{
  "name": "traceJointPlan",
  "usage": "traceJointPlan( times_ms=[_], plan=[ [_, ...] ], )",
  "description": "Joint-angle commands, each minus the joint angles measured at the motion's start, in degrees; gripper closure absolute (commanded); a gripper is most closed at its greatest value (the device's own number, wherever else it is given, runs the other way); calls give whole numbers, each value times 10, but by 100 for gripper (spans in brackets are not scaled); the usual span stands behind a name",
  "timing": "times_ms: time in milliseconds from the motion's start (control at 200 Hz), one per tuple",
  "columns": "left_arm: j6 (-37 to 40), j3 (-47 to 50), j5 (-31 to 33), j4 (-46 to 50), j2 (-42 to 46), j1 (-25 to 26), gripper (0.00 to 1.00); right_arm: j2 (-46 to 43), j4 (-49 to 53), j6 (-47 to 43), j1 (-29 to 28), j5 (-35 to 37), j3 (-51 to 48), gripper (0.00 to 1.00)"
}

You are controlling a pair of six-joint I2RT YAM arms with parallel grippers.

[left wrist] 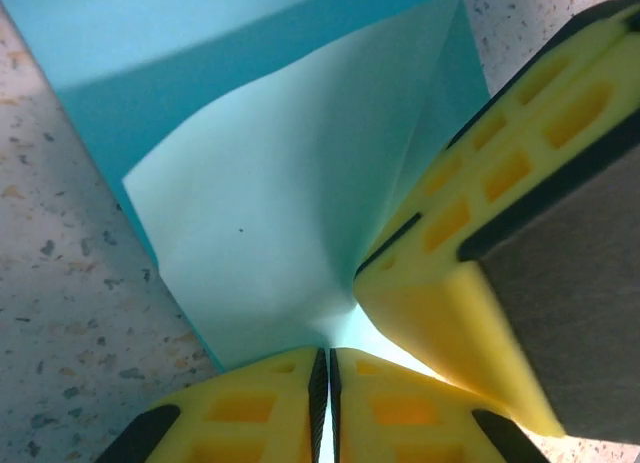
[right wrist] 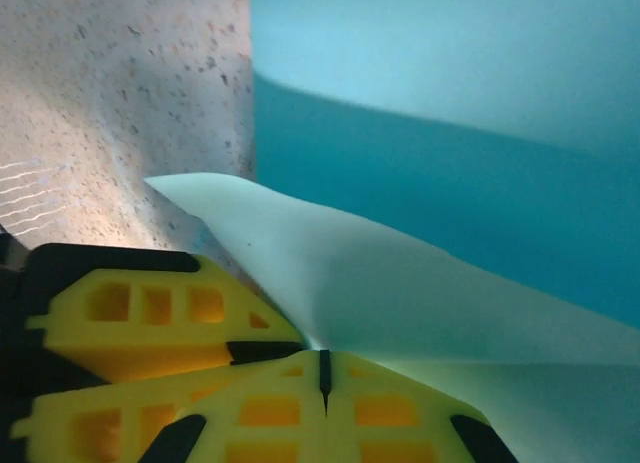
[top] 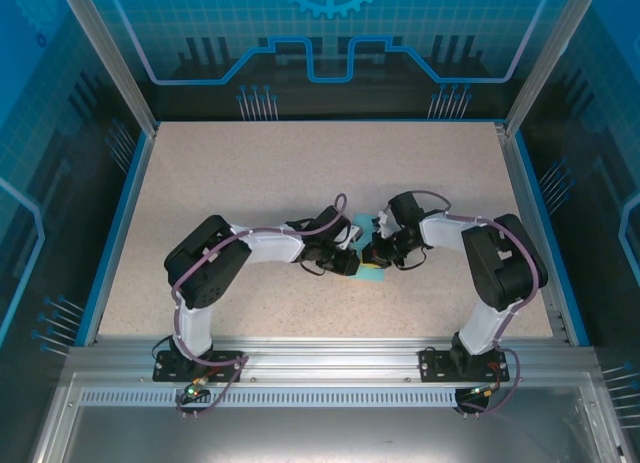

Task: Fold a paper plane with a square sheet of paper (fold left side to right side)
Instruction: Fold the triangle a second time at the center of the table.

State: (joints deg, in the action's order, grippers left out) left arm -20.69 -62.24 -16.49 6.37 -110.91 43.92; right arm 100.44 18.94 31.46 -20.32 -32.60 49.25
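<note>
Square sheet of paper [left wrist: 280, 213] lies central on the bench [top: 250, 173]. Left pincer [left wrist: 328, 383] and right pincer [right wrist: 323, 373], tips adjacent, both clench its raised edge.

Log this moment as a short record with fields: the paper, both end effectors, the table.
paper: square sheet of paper, light blue, a pale flap lifted and bowed over the layer beneath
left end effector: shut, pinching the lifted flap
right end effector: shut, pinching the same flap, close beside the left one
table: speckled beige, with the paper near its middle
</note>
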Motion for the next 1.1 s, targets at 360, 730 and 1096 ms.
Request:
traceJointPlan(
  times_ms=[360, 730, 1096],
  plan=[
    [11, 27, 57, 76, -18, 12, 86, 36, 71, -25, -10, 78, 44, 100],
    [7, 40, 59, 66, -21, 13, 87, 45, 103, -57, 32, 108, 69, 100],
    [7, 42, 59, 64, -19, 13, 87, 50, 123, -87, 85, 112, 86, 100]
  ],
)
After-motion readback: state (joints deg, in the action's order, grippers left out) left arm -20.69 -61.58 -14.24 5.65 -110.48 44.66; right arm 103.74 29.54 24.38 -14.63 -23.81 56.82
